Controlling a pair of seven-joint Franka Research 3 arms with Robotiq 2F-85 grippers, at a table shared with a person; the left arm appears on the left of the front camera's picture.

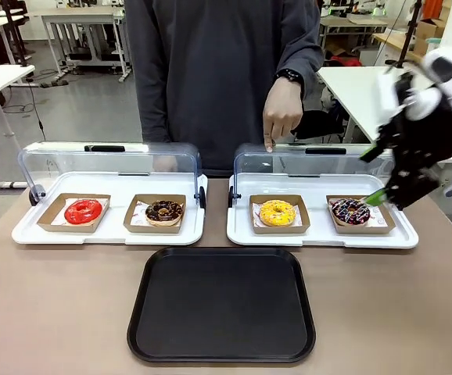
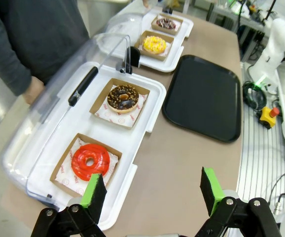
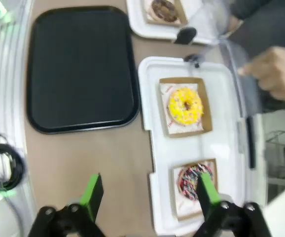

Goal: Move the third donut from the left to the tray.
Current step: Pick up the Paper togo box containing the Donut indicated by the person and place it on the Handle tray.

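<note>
On the far right white tray (image 1: 320, 241), the yellow donut (image 1: 278, 212) looked soft and light, best pinched by its cardboard square (image 1: 305, 227), the right gripper (image 3: 147, 192) hanging spread and empty.

Front camera: fixed between my arms, my side of table (image 1: 54, 312), facing across at person (image 1: 218, 70), moderately near. Left wrist camera: high over my left table end, looking along table, left gripper (image 2: 152, 183) at bottom edge. Right wrist camera: above right end, looking steeply down, blurred, right gripper (image 3: 149, 190) at bottom. All three share black tray (image 1: 221, 305) and yellow donut (image 1: 278, 212).
</note>
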